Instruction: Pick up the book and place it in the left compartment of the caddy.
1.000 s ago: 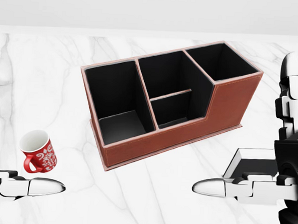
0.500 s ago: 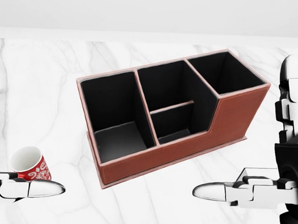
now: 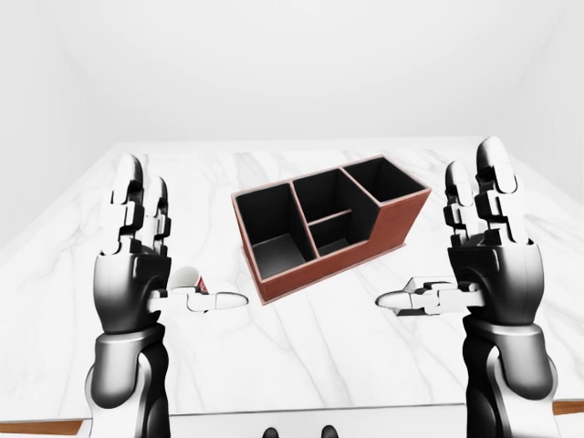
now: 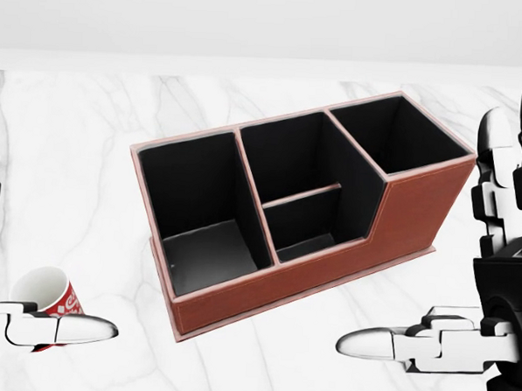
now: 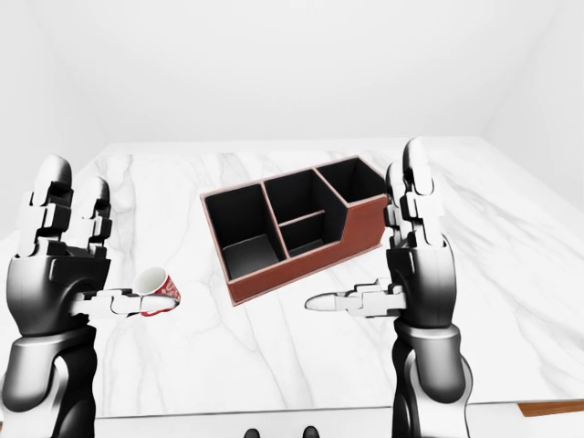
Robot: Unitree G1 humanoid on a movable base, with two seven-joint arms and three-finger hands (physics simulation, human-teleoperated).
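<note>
Both hands are up over the near edge of the marble tabletop [image 3: 301,356], fingers straight and pointing upward, thumbs jutting inward toward each other. The left hand [image 3: 137,265] is open, fingers close together, and holds nothing; the right hand [image 3: 488,260] likewise, fingers together and empty. Between them sits the brown caddy [image 4: 327,269], angled on the tabletop's middle, its left compartment [image 4: 203,214] dark and empty. Bare marble lies between the caddy and the near edge. A red mug [image 5: 155,287] sits toward the tabletop's left side, just by the left thumb. The book shows in part by the right thumb; the right hand hides the rest.
</note>
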